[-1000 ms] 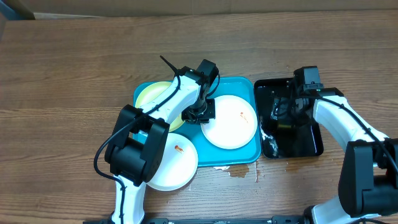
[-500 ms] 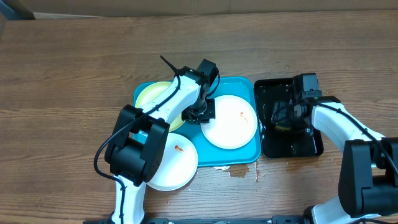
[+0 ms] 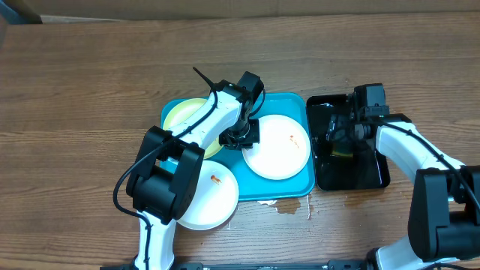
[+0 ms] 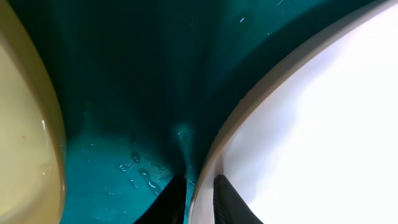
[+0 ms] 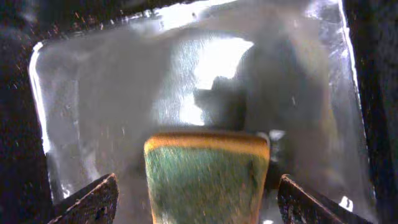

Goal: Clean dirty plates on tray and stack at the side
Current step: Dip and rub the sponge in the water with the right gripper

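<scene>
The turquoise tray (image 3: 306, 184) holds a pale yellow-green plate (image 3: 184, 116) at its back left and a white plate (image 3: 281, 154) with a small orange smear at its right. A second white plate (image 3: 206, 202) with an orange smear overhangs the tray's front left corner. My left gripper (image 3: 241, 139) is shut on the left rim of the right white plate (image 4: 311, 124); in the left wrist view its fingers (image 4: 198, 199) pinch the rim above the wet tray floor (image 4: 124, 93). My right gripper (image 3: 341, 139) is open over the black tray (image 3: 375, 176), its fingers (image 5: 202, 202) straddling a green-and-yellow sponge (image 5: 208, 177) without touching it.
The black tray's floor (image 5: 93, 93) is wet and shiny. A small puddle (image 3: 289, 206) lies on the wooden table in front of the turquoise tray. The yellow-green plate's rim (image 4: 25, 124) is close to the left of my left gripper.
My right gripper has shifted slightly over the black tray, staying above the sponge. The left arm and the plates have not moved.
</scene>
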Available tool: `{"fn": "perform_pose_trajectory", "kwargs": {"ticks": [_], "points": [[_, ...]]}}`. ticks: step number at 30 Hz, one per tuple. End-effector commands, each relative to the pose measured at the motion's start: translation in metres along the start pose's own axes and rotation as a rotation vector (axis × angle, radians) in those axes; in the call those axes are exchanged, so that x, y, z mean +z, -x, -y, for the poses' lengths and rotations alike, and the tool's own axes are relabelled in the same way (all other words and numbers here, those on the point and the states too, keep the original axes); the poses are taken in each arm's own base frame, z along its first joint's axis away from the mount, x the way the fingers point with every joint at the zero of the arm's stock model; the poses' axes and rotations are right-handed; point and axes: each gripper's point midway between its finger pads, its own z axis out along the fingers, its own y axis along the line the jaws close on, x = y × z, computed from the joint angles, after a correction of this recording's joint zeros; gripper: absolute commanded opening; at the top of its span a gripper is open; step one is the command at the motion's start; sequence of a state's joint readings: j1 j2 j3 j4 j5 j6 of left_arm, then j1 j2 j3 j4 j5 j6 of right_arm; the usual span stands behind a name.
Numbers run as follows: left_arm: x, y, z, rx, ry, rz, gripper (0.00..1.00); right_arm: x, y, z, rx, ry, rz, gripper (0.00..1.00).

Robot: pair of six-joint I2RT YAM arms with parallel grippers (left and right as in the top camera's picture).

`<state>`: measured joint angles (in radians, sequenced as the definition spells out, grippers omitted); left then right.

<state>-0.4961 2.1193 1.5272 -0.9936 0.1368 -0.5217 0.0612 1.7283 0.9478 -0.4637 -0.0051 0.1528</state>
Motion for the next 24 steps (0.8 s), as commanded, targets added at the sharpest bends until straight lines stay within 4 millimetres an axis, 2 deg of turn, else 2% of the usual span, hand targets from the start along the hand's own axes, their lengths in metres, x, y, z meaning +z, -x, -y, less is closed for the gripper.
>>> {"fn": "perform_pose_trajectory", "kwargs": {"ticks": [1, 3, 6, 7, 10, 11, 12, 13, 14, 15, 16, 17, 19, 21, 24], "points": [[0.007, -0.002, -0.004, 0.001, 0.023, -0.010, 0.18, 0.012, -0.005, 0.002, -0.003, -0.012, -0.005, 0.76], [0.007, -0.002, -0.004, 0.001, 0.023, -0.010, 0.18, 0.017, -0.007, 0.003, -0.003, -0.014, -0.014, 0.66], [0.007, -0.002, -0.004, 0.001, 0.023, -0.009, 0.19, 0.021, -0.011, 0.004, -0.003, -0.018, -0.031, 0.62], [0.007, -0.002, -0.004, 0.001, 0.023, -0.009, 0.19, 0.022, -0.012, 0.004, -0.003, -0.018, -0.033, 0.57], [0.007, -0.002, -0.005, 0.001, 0.024, -0.008, 0.23, 0.021, -0.007, 0.003, -0.004, -0.014, -0.015, 0.07], [0.007, -0.002, -0.005, 0.001, 0.024, -0.008, 0.24, 0.021, -0.004, 0.002, -0.003, -0.011, -0.006, 0.04], [0.007, -0.002, -0.005, 0.001, 0.024, -0.008, 0.25, 0.019, 0.000, 0.001, -0.004, -0.009, 0.002, 0.04], [0.007, -0.002, -0.005, 0.001, 0.024, -0.008, 0.26, 0.018, 0.005, 0.000, -0.004, -0.007, 0.011, 0.08], [0.007, -0.002, -0.005, 0.001, 0.025, -0.008, 0.26, 0.016, 0.009, -0.002, -0.004, -0.002, 0.018, 0.44], [0.007, -0.002, -0.005, 0.001, 0.025, -0.008, 0.27, 0.013, 0.013, -0.004, -0.004, 0.002, 0.021, 0.72], [0.007, -0.001, -0.005, 0.001, 0.025, -0.007, 0.27, 0.010, 0.017, -0.004, -0.004, 0.002, 0.023, 0.86], [0.007, -0.001, -0.005, 0.001, 0.025, -0.007, 0.27, 0.008, 0.019, -0.005, -0.004, 0.002, 0.022, 0.89], [0.007, -0.001, -0.004, 0.001, 0.024, -0.005, 0.28, 0.007, 0.022, -0.006, -0.005, 0.003, 0.027, 0.87], [0.007, -0.001, -0.004, 0.002, 0.023, -0.004, 0.28, 0.007, 0.023, -0.006, -0.005, 0.003, 0.029, 0.81], [0.007, -0.001, -0.004, 0.002, 0.023, -0.004, 0.27, 0.007, 0.022, -0.006, -0.005, 0.003, 0.029, 0.64]]}}
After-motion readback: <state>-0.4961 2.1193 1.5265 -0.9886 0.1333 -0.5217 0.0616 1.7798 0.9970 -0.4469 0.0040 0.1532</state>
